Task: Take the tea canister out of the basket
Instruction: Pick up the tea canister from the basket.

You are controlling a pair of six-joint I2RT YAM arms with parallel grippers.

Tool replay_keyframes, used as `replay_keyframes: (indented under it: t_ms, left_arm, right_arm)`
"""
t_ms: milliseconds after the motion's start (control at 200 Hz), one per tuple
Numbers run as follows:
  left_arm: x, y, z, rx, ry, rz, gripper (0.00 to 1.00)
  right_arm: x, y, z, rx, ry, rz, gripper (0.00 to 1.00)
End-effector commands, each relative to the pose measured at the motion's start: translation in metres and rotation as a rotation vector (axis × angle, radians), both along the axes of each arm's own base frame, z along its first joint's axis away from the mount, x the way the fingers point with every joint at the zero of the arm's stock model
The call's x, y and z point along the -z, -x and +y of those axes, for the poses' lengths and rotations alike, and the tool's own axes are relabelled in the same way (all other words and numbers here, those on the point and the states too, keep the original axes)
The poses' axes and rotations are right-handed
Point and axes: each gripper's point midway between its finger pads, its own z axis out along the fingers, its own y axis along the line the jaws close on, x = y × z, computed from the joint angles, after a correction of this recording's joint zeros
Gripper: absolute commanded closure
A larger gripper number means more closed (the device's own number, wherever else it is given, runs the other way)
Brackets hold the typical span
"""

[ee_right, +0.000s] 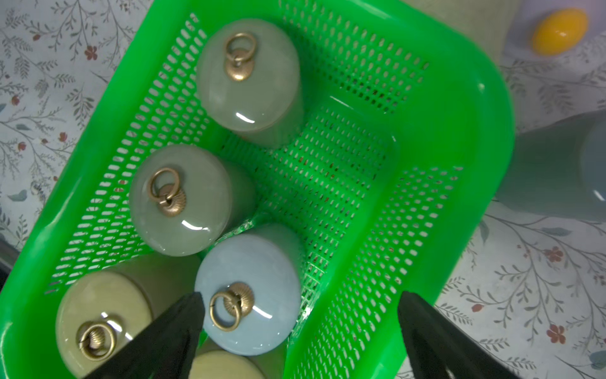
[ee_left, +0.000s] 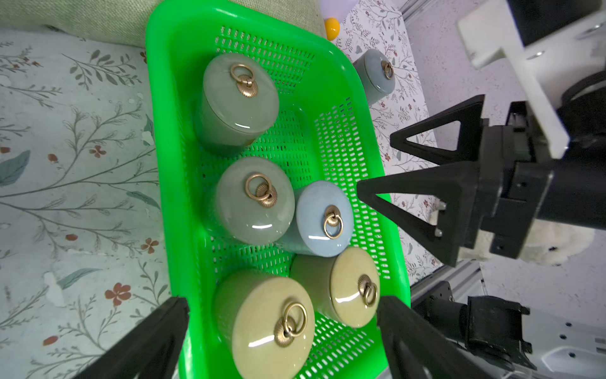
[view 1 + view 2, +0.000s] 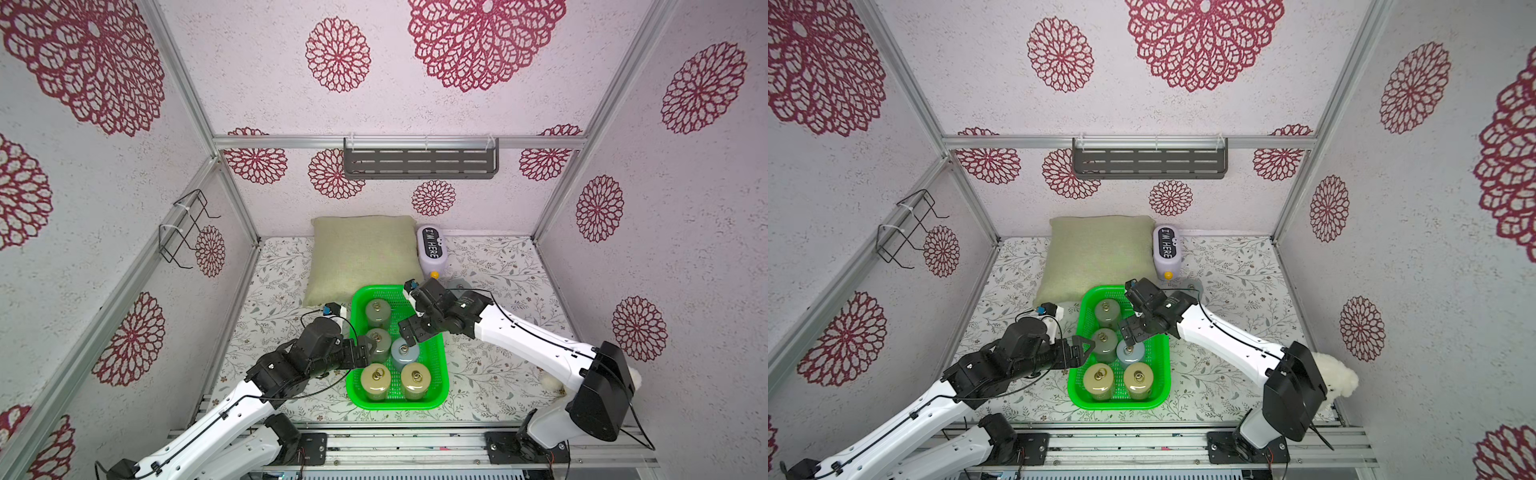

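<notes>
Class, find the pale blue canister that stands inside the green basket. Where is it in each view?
In a top view: pale blue canister mid-basket, beside a grey-green canister.
In a top view: same spot.
Left wrist: it stands between the grey-green canister and a yellow canister.
Right wrist: it is close to the camera, beside the grey-green canister.
Shared landmark: the green basket around it.

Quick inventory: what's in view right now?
basket: 1, green, table centre
green canisters: 2, greyish, basket's left
blue canister: 1, pale, basket middle
yellow canisters: 2, olive, basket's near end
loose canister: 1, bluish, outside basket, far right
pillow: 1, beige, behind basket
device: 1, white, beside pillow
shelf: 1, grey, back wall
rack: 1, black wire, left wall
fluffy thing: 1, white, beside right arm
left gripper: black, open, basket's left rim
right gripper: black, open, above blue canister
</notes>
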Motion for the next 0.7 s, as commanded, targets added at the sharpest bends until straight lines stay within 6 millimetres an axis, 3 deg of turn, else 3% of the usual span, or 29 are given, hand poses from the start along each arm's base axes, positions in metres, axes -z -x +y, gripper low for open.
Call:
replay_keyframes:
  t_ms: [0, 696]
  left_arm:
    - [0.011, 0.014, 0.004, 0.026, -0.020, 0.046, 0.02]
    - [0.002, 0.010, 0.006, 0.020, -0.004, -0.009, 0.03]
  right_arm:
    - [0.003, 0.015, 0.006, -0.048, 0.028, 0.039, 0.01]
    - [0.057, 0.040, 0.023, -0.127, 0.153, 0.175, 0.01]
